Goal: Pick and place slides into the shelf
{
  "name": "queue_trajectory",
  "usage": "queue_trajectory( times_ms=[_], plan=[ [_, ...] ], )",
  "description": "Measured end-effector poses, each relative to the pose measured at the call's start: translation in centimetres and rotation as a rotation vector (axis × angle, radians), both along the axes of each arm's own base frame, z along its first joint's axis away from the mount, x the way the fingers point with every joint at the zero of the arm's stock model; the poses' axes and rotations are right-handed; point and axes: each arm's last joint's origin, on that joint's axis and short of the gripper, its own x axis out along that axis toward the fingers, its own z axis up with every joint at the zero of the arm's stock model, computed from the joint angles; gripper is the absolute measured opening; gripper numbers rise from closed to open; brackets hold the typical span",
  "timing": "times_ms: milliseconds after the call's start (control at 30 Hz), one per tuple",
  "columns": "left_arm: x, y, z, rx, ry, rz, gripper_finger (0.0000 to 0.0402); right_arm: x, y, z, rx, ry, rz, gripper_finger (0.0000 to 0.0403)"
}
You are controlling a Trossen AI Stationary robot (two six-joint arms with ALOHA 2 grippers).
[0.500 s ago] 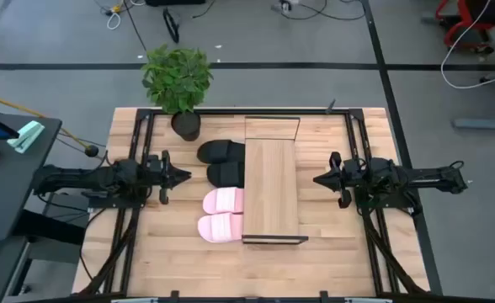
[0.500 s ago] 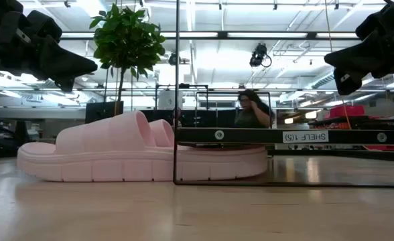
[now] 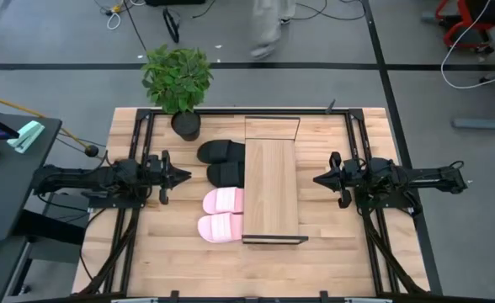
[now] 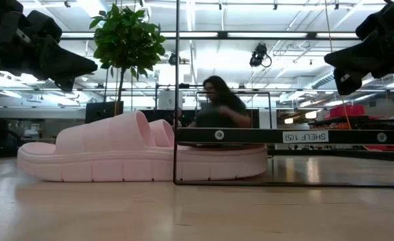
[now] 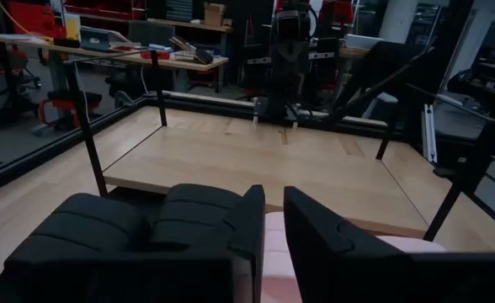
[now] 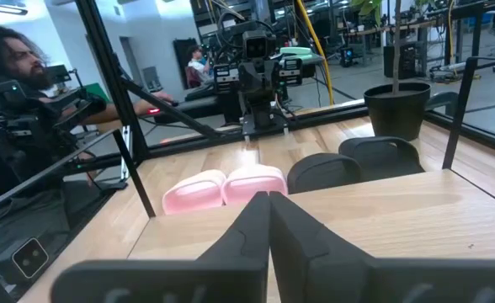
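**Four slides lay beside the shelf while both arms hung back**

Four slides lay in a row against the left long side of the shelf (image 3: 271,189), which stood in the middle of the wooden table (image 3: 332,257). I took that shelf as my mark for everything else.

Farthest left of the shelf, the left arm stretched in from the table's edge. The left gripper (image 3: 183,177) hung above the table, well apart from the slides, and pointed toward them. From its own wrist camera, its fingers (image 5: 319,244) stood slightly apart with a narrow gap between them, pinching nothing.

At the far left corner from the shelf stood a potted plant (image 3: 178,80). Close beside its pot lay the two black slides (image 3: 222,163), one just behind the other, their heels tucked under the shelf's board. Nearer the front lay the two pink slides (image 3: 221,215), likewise side by side and touching the shelf's left edge. From table height, the nearest pink slide (image 4: 116,157) ran under the black frame (image 4: 177,100).

The shelf's light-wood top carried nothing.

Right of the shelf, the right gripper (image 3: 320,178) hung in the air, pointed back at the shelf, well apart from it. Its fingers (image 6: 247,236) were pressed together, holding nothing.

Beyond the table, a person (image 4: 218,107) showed behind the shelf.
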Motion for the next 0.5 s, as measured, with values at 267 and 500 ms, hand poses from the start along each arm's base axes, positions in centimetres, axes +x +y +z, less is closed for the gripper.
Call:
queue_trajectory(
  times_ms=[267, 500],
  plan=[
    [0.00, 0.00, -0.01, 0.000, 0.000, 0.000, 0.0060, 0.00, 0.00, -0.01, 0.000, 0.000, 0.000, 0.0013],
    [0.00, 0.00, -0.01, 0.000, 0.000, 0.000, 0.0058, 0.00, 0.00, 0.00, 0.000, 0.000, 0.000, 0.0013]
  ],
)
